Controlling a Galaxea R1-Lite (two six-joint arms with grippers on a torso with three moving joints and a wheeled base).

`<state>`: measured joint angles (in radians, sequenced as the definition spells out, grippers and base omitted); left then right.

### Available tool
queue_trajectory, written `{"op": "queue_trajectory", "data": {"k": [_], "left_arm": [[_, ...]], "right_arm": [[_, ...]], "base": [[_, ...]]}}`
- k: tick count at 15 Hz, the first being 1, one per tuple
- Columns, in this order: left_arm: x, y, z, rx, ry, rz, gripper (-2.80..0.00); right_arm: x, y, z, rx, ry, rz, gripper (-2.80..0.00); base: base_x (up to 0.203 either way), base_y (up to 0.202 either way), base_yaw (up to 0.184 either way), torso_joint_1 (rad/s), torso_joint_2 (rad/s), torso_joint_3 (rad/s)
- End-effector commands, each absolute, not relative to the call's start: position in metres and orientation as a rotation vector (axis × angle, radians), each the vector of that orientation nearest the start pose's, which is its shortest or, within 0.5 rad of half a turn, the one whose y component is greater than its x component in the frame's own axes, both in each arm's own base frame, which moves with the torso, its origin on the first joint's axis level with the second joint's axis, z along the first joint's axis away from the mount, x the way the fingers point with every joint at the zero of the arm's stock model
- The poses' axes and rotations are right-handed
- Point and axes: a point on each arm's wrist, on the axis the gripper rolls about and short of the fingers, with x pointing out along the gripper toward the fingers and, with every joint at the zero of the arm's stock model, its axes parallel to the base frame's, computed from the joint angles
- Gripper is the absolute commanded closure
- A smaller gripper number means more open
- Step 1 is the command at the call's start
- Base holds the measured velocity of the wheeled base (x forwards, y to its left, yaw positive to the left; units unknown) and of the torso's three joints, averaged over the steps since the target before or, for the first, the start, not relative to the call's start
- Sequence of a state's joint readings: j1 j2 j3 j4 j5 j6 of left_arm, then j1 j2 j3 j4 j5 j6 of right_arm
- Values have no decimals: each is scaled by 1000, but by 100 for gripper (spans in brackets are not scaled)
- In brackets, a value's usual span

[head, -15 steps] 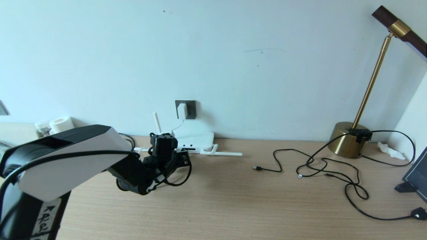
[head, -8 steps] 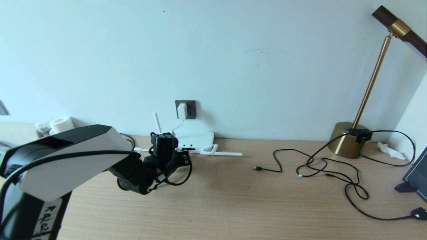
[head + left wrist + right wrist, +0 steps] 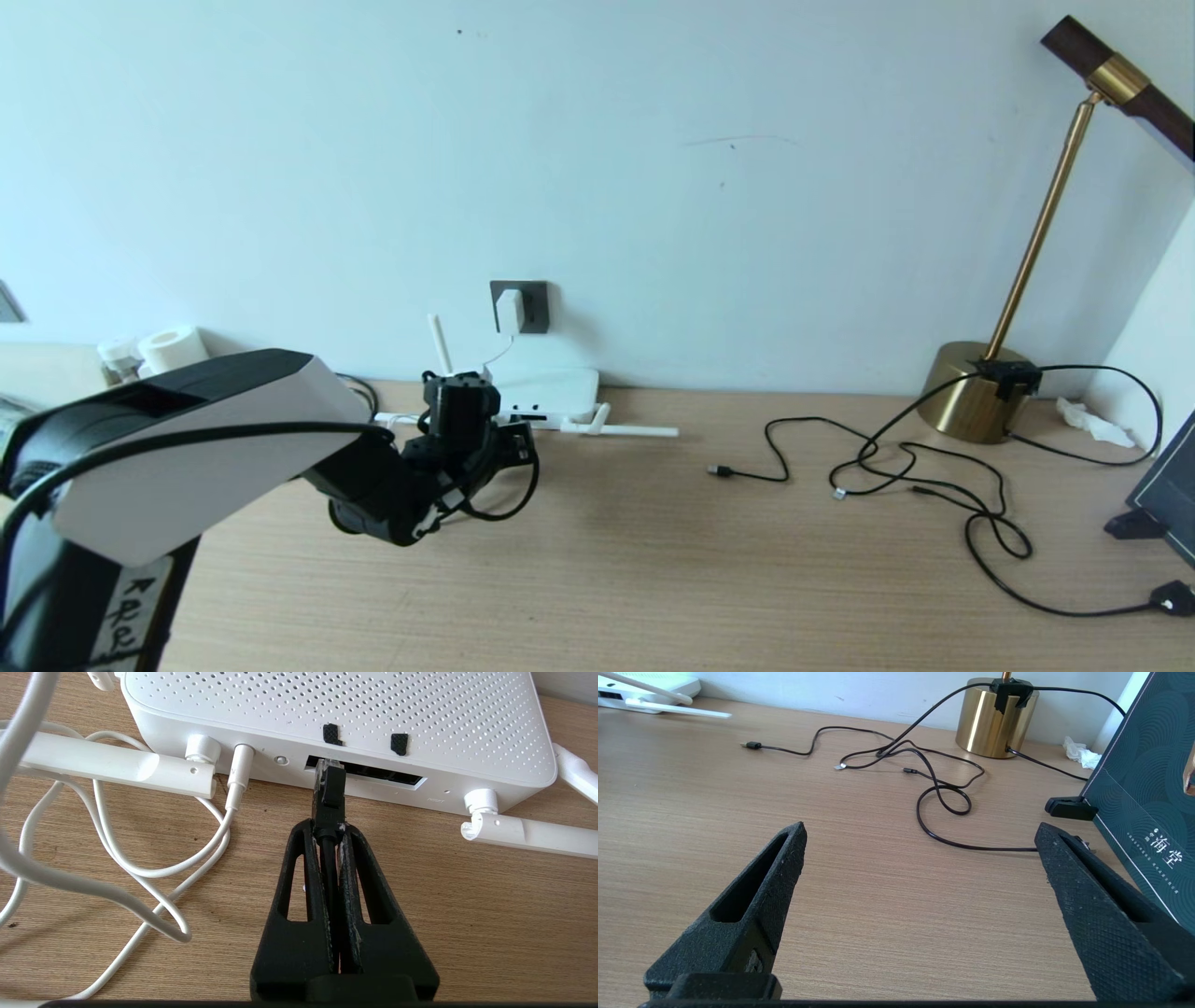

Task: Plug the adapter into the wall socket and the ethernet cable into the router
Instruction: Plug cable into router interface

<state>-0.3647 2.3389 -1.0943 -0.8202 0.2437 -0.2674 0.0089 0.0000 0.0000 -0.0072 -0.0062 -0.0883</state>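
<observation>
The white adapter (image 3: 510, 310) sits in the dark grey wall socket (image 3: 535, 308), and its thin white cord drops to the router (image 3: 553, 385) below. In the left wrist view the router (image 3: 336, 714) lies flat just ahead. My left gripper (image 3: 325, 828) is shut on the black ethernet cable (image 3: 328, 791) right behind its plug. The plug's clear tip is at the mouth of the dark port slot (image 3: 383, 772). In the head view the left gripper (image 3: 509, 437) is at the router's near edge. My right gripper (image 3: 920, 833) is open over bare desk.
White antennas (image 3: 117, 763) lie flat at both sides of the router, with loops of white cord (image 3: 140, 868) beside them. Thin black cords (image 3: 896, 467) sprawl at the right near a brass lamp (image 3: 971, 401) and a dark box (image 3: 1148, 802).
</observation>
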Motion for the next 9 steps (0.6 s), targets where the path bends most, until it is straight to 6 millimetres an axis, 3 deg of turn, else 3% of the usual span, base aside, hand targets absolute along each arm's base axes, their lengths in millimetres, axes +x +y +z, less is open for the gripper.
{"op": "queue_trajectory", "data": {"k": [1, 9], "left_arm": [[403, -148, 32, -140, 412, -63, 0], [406, -148, 33, -145, 405, -61, 0]], "right_arm": [[-22, 0, 75, -89, -2, 3, -280], [-22, 0, 75, -90, -3, 3, -280]], "base": [[0, 0, 0, 0, 0, 0], [0, 0, 0, 0, 0, 0]]}}
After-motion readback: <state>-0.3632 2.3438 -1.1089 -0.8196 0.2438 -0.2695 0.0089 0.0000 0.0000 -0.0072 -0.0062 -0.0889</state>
